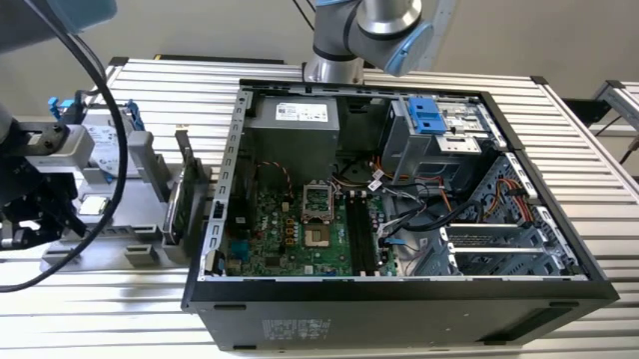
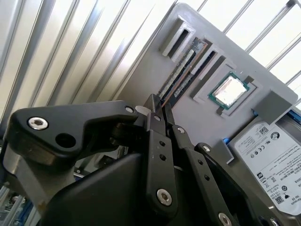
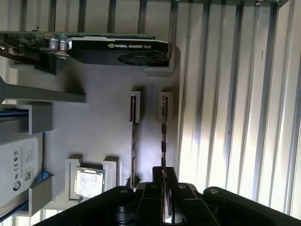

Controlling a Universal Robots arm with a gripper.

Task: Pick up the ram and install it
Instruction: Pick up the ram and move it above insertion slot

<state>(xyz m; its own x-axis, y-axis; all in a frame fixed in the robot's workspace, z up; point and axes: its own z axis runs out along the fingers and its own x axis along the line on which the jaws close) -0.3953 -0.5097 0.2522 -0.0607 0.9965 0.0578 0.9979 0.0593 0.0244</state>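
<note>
Gripper (image 3: 163, 171) fingers, black and nearest the lens in both wrist views, were found clenched on the ram (image 3: 163, 134), one finger on each flat face of the board around the middle of its length. At inspection the ram was held on edge above a narrow slot of the grey parts tray (image 3: 99, 117) and had been lifted clear. A second memory stick (image 3: 133, 136) stood parallel in the neighbouring slot, between the ram and the processor (image 3: 89, 182), which lay flat in its own recess. A hard drive (image 3: 16, 169) was seated beyond the processor, and a graphics card (image 3: 117, 49) stood on edge across the far end of the tray. In the exterior view, the tray rested on the slatted table (image 1: 599, 164) just to the exterior view's left of the open computer case (image 1: 399, 292). Inside the case the green motherboard (image 1: 289, 224) lay exposed, well apart from the ram.
</note>
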